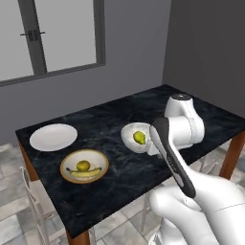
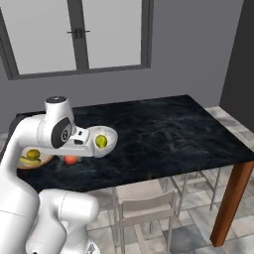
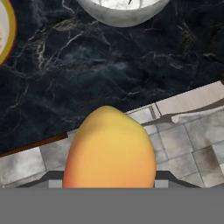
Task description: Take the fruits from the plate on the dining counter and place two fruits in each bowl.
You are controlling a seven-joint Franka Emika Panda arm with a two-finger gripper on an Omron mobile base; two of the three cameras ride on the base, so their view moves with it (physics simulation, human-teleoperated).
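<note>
Four fruits, three already off the plate [image 1: 52,137], which sits bare at the far left of the table [image 1: 119,177]. Banana [image 1: 85,172] & olive-yellow fruit [image 1: 83,165] lie in the tan-rimmed bowl [image 1: 67,175]; pear [image 1: 139,138] sits in the deep white bowl [image 1: 128,139].

Last one, the red-orange fruit [image 3: 109,151], is clamped in the jaws: hand view shows it large at the bottom centre, w/ the finger tips showing at either side of its base. Right base view shows the same fruit as a small orange spot under the white hand, between the two bowls and near the table's front edge.

Risks, as a judgement: hand view puts the fruit over the table's edge, w/ floor tiles and a chair [image 2: 144,208] below part of it. The white bowl's rim is at the top of that view, well apart from the fruit. If the jaws let go here, the fruit prob. lands on the marble or the floor and rolls, being round. The tan-rimmed bowl already has its two, so drifting that way would give a wrong count. Coming in low could knock the white bowl's rim & shove it. Needs lift, travel fwd over the white bowl, then release beside the pear.
</note>
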